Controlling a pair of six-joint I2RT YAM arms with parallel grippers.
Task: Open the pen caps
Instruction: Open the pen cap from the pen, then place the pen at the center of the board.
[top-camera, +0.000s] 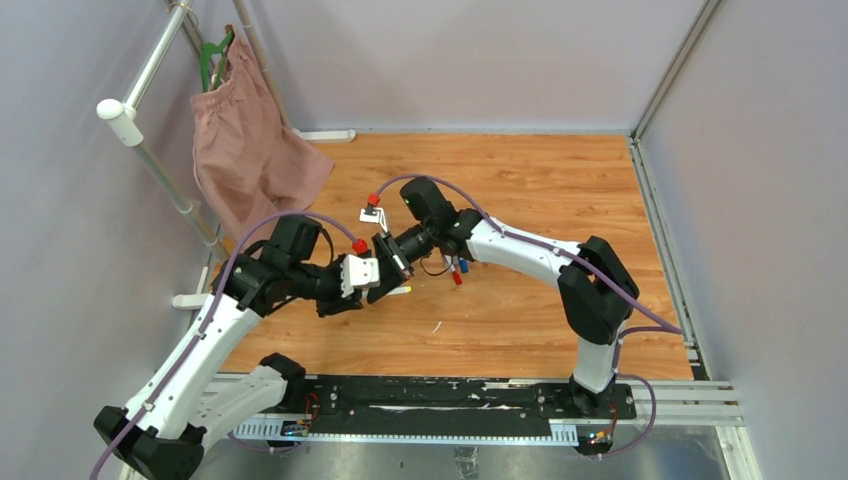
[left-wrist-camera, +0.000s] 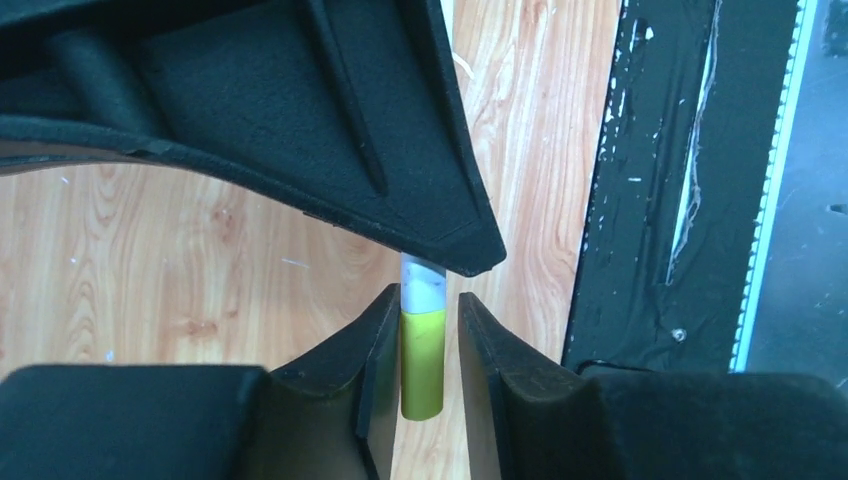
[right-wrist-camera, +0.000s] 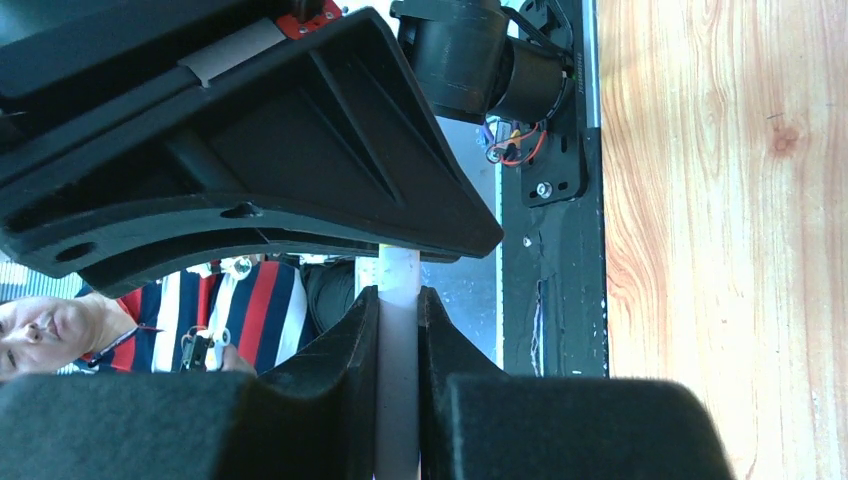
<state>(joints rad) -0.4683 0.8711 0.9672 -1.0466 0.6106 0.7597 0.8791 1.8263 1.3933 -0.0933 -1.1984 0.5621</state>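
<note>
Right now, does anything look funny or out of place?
Yes: a pink cloth garment on a green hanger hangs at the back-left corner of the wooden table. It looks odd: clothes don't belong in this job.

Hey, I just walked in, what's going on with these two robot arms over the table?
Both arms meet above the wooden table on a single pen. The right gripper has its jaws clamped on the white pen barrel. The left gripper has its jaws either side of the yellow-green cap, with a thin gap showing on one side. The cap looks seated on the barrel, not yet pulled off.
</note>
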